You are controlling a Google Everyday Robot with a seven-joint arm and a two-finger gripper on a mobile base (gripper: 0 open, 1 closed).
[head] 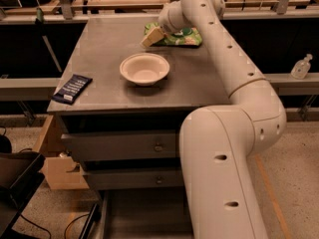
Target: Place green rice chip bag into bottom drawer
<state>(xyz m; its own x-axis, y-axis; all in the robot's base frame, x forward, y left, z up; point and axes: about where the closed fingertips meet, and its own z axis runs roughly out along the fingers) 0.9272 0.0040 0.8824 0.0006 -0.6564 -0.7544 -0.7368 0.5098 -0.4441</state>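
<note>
camera view looks down on a grey bench (99, 49) with the gripper (151, 37) low over its far side, just right of centre. the gripper shows only as a pale tan wedge, its tip just beside or touching the left edge of the green rice chip bag (183, 37); which of the two cannot be told. whether it is clenched or released cannot be told from this angle either, and nothing is visibly lifted in it. the green rice chip bag lies flat on the far part of the bench top, beyond the white bowl (144, 68) and well apart from the navy packet (72, 88) at the near left corner.

the arm (229, 59) fills the right side. a thick cream link rises in the near foreground and bends at an elbow out to the right. a long link then slants far and left above the bench's right edge to a rounded wrist, which turns down and left to the gripper.

the wrist covers the middle of the bag's far edge. below the two closed drawer fronts (119, 146), the bottom drawer (142, 218) stands pulled out toward the near side. its right half is hidden behind the big arm link and its near end is cut off by the frame. a clear bottle (301, 66) stands on a ledge at the far right.
</note>
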